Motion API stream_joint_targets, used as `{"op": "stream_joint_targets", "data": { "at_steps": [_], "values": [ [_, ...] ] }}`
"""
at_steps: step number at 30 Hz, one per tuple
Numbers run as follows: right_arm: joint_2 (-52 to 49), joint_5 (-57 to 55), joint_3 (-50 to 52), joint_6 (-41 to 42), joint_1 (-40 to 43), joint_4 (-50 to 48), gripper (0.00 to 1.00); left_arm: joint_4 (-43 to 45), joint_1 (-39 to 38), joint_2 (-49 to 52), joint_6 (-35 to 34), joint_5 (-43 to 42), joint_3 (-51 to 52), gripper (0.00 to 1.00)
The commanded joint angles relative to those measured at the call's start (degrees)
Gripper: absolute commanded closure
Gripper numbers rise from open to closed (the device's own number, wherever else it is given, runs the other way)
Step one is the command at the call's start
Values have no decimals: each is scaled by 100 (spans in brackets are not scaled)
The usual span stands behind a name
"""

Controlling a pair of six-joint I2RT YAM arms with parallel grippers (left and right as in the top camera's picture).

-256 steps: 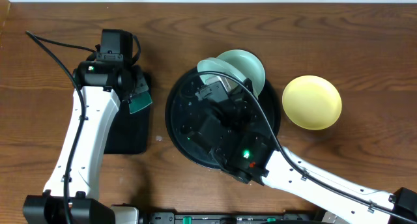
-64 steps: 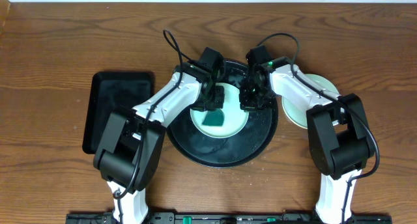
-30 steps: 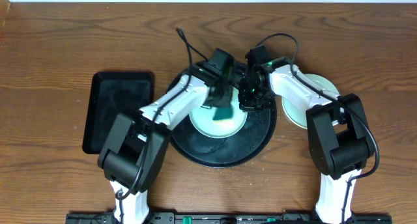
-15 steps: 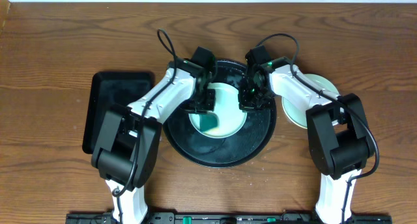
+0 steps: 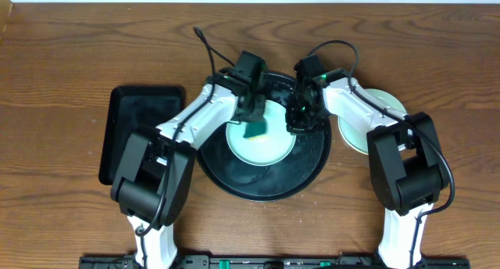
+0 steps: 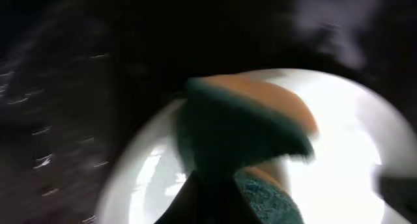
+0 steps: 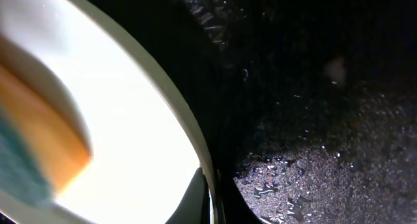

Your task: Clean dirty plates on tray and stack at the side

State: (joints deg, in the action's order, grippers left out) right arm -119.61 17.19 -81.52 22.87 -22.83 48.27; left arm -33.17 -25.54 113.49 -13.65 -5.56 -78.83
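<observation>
Overhead: the tray (image 5: 266, 183) holds one mint plate (image 5: 273, 150). The left gripper (image 5: 253, 120) clenches a sponge (image 5: 254, 130) on the plate. The right gripper (image 5: 299, 122) pinches the plate's rim. A side plate (image 5: 353, 140) lies just right of the tray.

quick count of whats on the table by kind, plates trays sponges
plates: 2, mint plate on the round tray, side plate at right (anything under it hidden)
trays: 2, round tray plus rectangular tray
sponge: 1
total: 5
</observation>
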Motion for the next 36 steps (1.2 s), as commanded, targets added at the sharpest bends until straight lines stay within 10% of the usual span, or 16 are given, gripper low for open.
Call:
{"op": "stream_joint_targets", "data": {
  "at_steps": [1, 9, 20, 36],
  "values": [
    [-291, -234, 195, 20, -160, 31, 99, -341, 328, -24, 55, 1458, -216, 93],
    [-291, -210, 192, -87, -160, 52, 99, -2232, 778, -774, 52, 1351, -1515, 93],
    [175, -144, -15, -774, -166, 188, 99, -2616, 1818, -2079, -59, 323, -1786, 93],
    [2490, -4946, -28, -1034, -1386, 444, 99, -2924, 3014, -2068, -57, 319, -1698, 92]
  ]
}}
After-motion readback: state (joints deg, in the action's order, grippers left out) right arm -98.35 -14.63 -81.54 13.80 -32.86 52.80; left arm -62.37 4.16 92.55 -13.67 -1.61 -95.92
